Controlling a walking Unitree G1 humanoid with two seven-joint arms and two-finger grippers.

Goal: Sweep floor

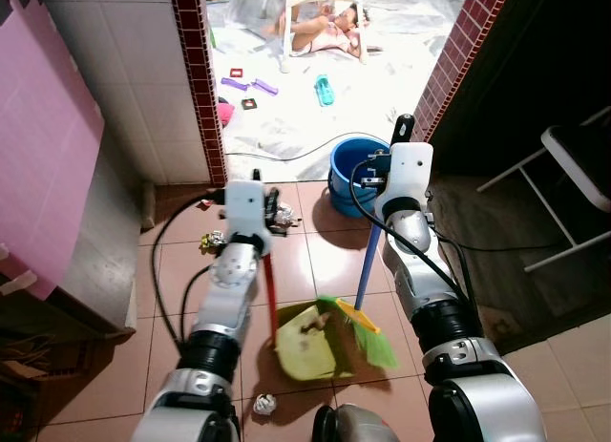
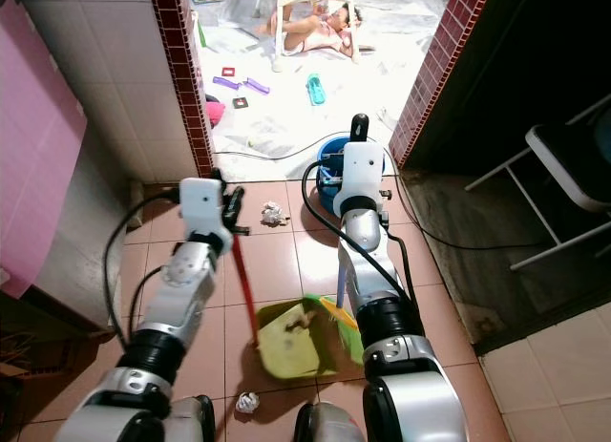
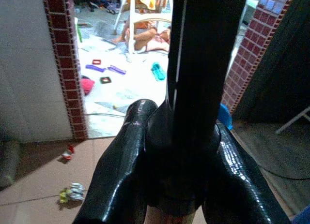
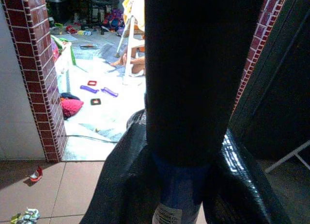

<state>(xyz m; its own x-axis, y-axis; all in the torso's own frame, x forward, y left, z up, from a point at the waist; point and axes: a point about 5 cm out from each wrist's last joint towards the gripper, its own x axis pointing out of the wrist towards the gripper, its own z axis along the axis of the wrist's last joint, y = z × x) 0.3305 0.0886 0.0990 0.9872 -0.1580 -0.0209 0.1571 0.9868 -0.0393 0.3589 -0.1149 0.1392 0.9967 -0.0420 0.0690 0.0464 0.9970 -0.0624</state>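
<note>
**Broom and dustpan together on the tiled floor**

Landmark: yellow-green dustpan [image 1: 307, 344] lying flat on terracotta tiled floor [image 1: 315, 256], scraps inside. Beyond it, blue bucket [image 1: 355, 167] by the brick doorway. Touching its right edge, green broom [image 1: 366, 329], blue shaft clenched by right gripper [image 4: 181, 151]. Rising from its left side, red handle [image 2: 244, 284] clamped in left gripper [image 3: 179, 146]. Just nearer than it, crumpled paper [image 1: 264, 403]. Beyond-left, wrappers [image 1: 211, 240].

No legible text, brand, number or sign anywhere; only a small white label [image 4: 167, 215] low on the blue broom handle [image 4: 180, 187], its print too blurred to read
</note>
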